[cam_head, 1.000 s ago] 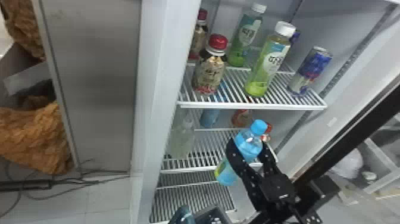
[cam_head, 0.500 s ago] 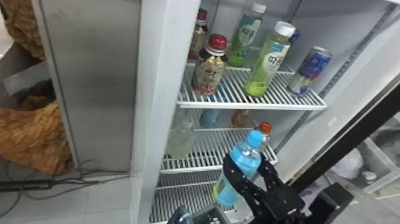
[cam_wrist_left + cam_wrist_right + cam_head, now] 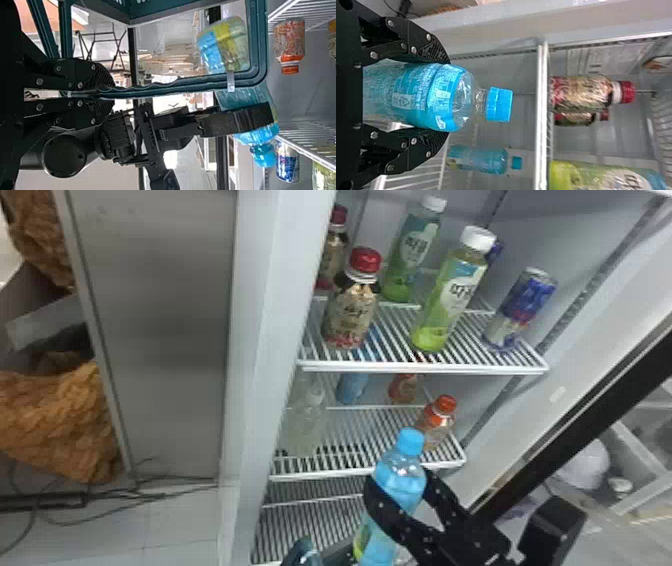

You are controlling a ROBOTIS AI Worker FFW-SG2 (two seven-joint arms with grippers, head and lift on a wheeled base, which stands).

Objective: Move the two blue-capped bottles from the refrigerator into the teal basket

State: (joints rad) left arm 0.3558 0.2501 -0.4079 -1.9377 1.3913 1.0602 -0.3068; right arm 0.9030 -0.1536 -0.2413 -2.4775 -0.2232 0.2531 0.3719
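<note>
orange-capped bottle (image 3: 438,423) stands behind held bottle (image 3: 399,480)

The right end effector (image 3: 398,478) moved lower and slightly to the left in the head view, together with the blue-capped bottle (image 3: 406,491). Behind it, the orange-capped bottle (image 3: 438,424) became more visible.

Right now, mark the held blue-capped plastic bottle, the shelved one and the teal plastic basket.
Held blue-capped bottle (image 3: 423,95): right wrist view, label.
Shelved blue-capped bottle (image 3: 482,159): right wrist view, body.
Teal plastic basket (image 3: 258,43): left wrist view, rim.
</note>
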